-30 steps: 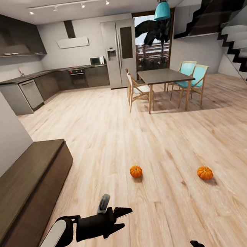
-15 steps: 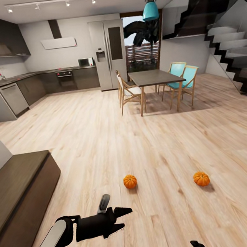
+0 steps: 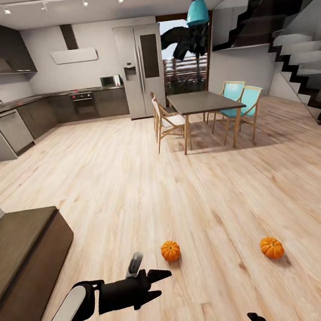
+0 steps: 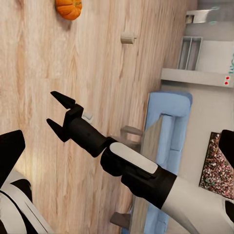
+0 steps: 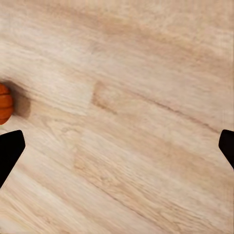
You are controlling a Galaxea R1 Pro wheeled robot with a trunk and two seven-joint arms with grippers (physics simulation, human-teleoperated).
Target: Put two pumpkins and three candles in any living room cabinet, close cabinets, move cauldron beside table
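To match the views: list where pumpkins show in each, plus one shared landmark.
Head view: one pumpkin low centre, another pumpkin lower right.
Left wrist view: one pumpkin at the picture's top edge; which, unclear.
Right wrist view: one pumpkin cut by the picture's left edge.
Shared landmark: the wood-plank floor.

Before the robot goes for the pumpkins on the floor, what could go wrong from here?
1. Both pumpkins, the nearer and the farther, are round and lie free on the bare wood floor, so a touch from the open left gripper could roll one away.
2. The dark cabinet stands close beside the left arm; a swing toward it might strike it.
3. The right gripper is open over bare floor, with one pumpkin only at the picture's edge, so aiming may be poor.
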